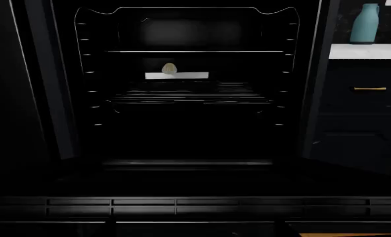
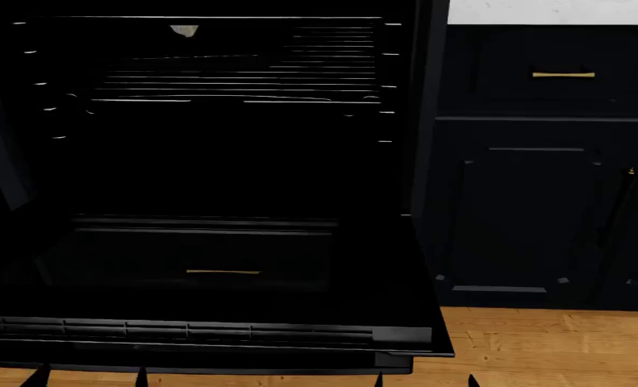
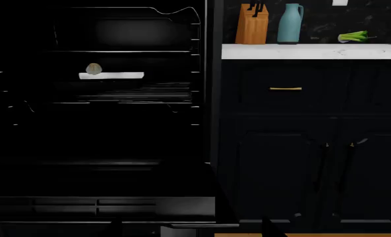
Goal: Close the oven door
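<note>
The oven door [image 2: 211, 274] lies fully open before us, dropped flat and level, its glossy black inner glass facing up and its slotted grey vent strip [image 2: 189, 330] along the near edge. Through the glass we see the short brass handle of a drawer below the oven. The door fills the near left of the scene, hinged at the foot of the oven cavity [image 2: 222, 105] beyond it.

So, as we judge it, nothing of the closing is done yet: the whole upward swing of the door is left.

Of our tools we see little. A few dark pointed tips [image 2: 141, 377] poke up at the very near edge of the head view, just below the door's front lip, two toward the left and two toward the right; they may be our fingertips, but we cannot tell whether either gripper is spread or closed, nor whether anything touches the door.

Inside the cavity, wire racks [image 1: 192, 94] span the walls, and a small pale object [image 1: 169, 68] sits on a light strip at the far back. To the right stand navy cabinets [image 2: 544, 210] with a brass-handled drawer [image 2: 563, 75], a white counter [image 3: 311, 51] above carrying a teal vase [image 3: 290, 23] and knife block [image 3: 251, 24], and wood floor [image 2: 556, 347] below.
</note>
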### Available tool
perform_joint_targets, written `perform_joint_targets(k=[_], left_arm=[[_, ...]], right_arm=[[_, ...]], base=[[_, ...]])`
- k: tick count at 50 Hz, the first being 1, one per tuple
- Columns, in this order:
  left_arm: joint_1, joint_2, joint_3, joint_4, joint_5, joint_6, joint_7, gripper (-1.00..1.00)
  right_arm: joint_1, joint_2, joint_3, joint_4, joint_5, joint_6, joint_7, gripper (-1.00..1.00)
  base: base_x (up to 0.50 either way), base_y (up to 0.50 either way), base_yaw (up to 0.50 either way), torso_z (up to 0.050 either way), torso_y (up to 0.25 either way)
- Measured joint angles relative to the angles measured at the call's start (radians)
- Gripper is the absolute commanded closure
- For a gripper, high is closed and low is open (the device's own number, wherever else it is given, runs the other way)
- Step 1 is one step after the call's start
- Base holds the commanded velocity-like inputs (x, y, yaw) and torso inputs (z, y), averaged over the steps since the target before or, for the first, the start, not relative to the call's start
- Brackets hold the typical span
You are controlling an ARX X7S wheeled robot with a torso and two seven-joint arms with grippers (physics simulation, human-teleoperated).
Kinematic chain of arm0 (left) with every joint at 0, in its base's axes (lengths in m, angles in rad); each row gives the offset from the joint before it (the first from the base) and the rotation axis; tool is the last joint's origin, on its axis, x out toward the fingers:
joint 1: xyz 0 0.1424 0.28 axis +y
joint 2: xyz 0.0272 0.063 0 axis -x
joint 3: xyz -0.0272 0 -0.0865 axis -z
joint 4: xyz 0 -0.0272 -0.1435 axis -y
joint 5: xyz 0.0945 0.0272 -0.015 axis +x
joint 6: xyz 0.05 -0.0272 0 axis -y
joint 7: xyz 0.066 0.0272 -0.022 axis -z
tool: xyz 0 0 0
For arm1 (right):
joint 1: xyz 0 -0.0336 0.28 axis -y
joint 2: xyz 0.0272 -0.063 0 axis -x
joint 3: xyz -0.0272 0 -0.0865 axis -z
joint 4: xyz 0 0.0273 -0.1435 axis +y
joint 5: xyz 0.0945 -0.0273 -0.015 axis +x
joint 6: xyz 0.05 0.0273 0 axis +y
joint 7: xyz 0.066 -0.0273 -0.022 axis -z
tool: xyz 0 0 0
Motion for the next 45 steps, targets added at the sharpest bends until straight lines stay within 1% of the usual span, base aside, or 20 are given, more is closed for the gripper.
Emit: perform_joint_targets(k=[1,24,45], left_arm=[[-0.012,-0.014,0.014,0.011,-0.014,-0.015,-0.014,-1.0],[0.006,-0.046,0.052,0.008,-0.053,-0.018,-0.049,-1.0],[0.013,-0.075,0.084,0.031,-0.091,-0.035,-0.086,-1.0]], right_arm=[[-0.013,0.014,-0.014,-0.014,0.014,-0.014,0.014,-1.0],[0.008,0.045,-0.064,0.017,0.02,-0.016,0.068,-1.0],[0.004,0.076,-0.098,0.015,0.043,-0.017,0.111,-1.0]], base=[[0.0,0.0,0.0,0.0,0.0],[0.0,0.0,0.0,-0.001,0.0],[0.0,0.0,0.0,-0.045,0.0]])
